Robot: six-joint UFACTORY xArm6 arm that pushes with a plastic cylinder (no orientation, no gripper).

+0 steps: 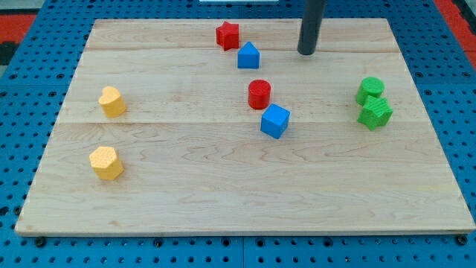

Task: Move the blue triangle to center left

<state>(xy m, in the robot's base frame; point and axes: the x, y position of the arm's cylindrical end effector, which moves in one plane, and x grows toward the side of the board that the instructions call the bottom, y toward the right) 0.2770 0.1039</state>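
The blue triangle (248, 56) sits near the view's top, just right of centre, on the wooden board (186, 193). A red star (227, 35) lies just up and left of it. My tip (306, 53) rests on the board to the right of the blue triangle, with a clear gap between them. A red cylinder (259, 94) and a blue cube (274, 120) stand below the triangle, near the board's middle.
Two yellow blocks stand at the view's left: a yellow heart-like block (112, 102) and a yellow hexagon-like block (106, 163) below it. Two green blocks (370, 90) (375, 113) touch each other at the view's right. A blue pegboard (30, 82) surrounds the board.
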